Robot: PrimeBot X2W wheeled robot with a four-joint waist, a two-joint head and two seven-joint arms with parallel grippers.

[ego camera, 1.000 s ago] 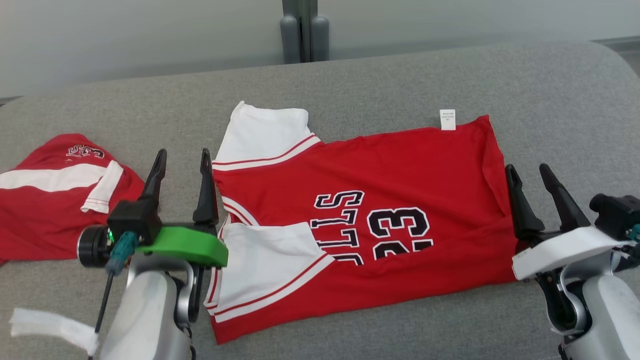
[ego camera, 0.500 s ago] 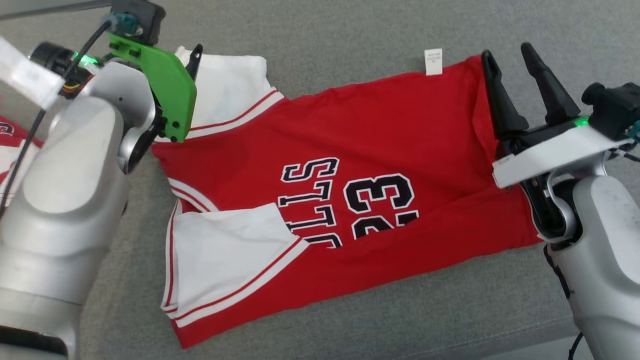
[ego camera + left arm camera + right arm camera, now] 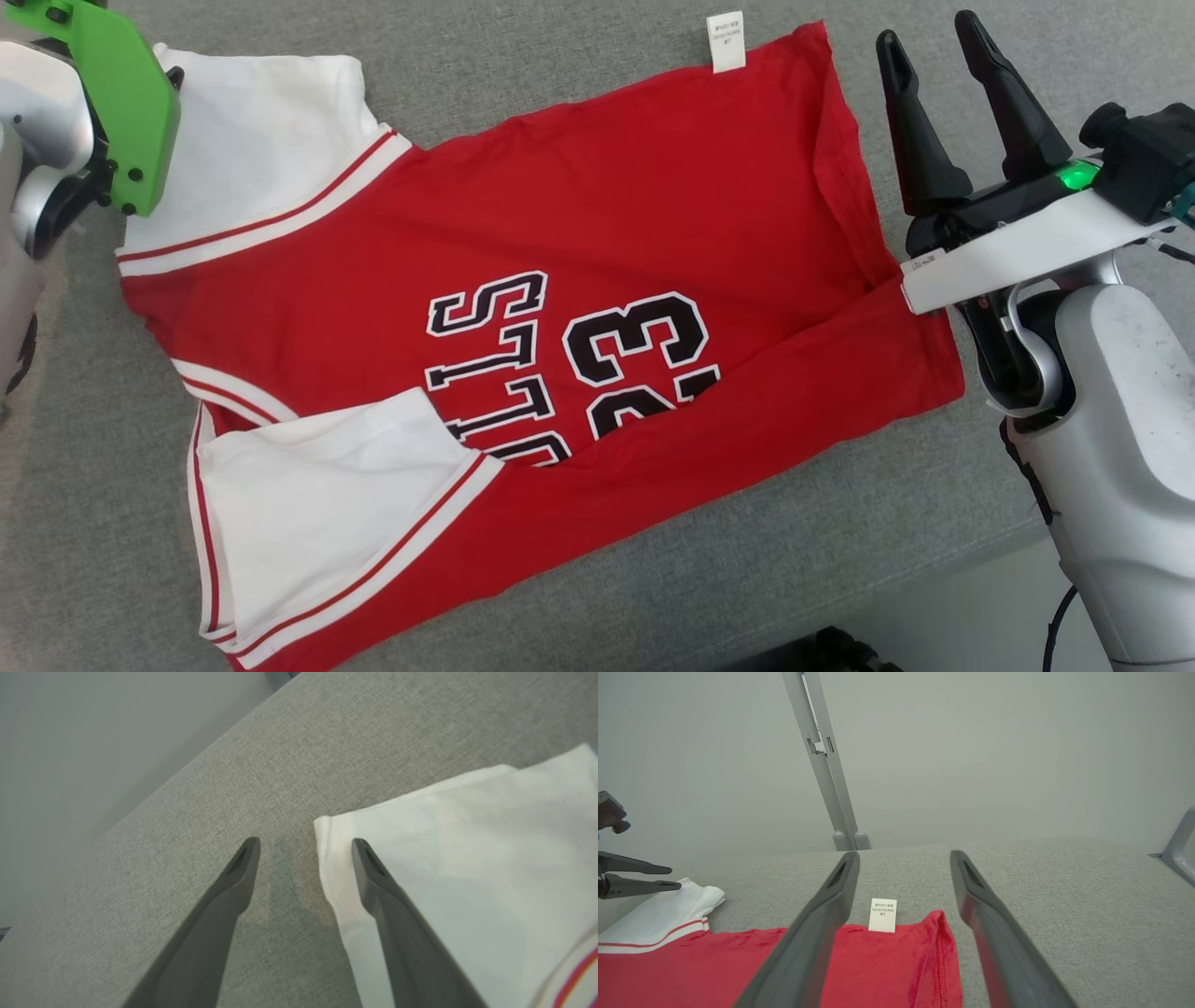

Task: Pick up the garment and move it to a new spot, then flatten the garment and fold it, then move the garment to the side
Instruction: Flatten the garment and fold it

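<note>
Head view has tipped down and closer than a second ago: camera move, not the jersey's. Left gripper (image 3: pixel 304 844) has swung up to the far white sleeve (image 3: pixel 444 858); fingers spread, one tip over the sleeve corner, the other over grey worktop (image 3: pixel 187 788). Red jersey (image 3: pixel 579 233) lies spread between the grippers. Right gripper (image 3: pixel 927 33), fingers apart and empty, hovers just beside the hem. Judgement: flattening about done; far-corner pinch for the fold looks next.

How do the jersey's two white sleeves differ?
The far sleeve lies spread outward on the grey cushion; the near sleeve is folded in over the red body, covering part of the lettering. The left gripper has its jaws astride the far sleeve's corner; the near sleeve lies apart from it. Both are white, trimmed red.
</note>
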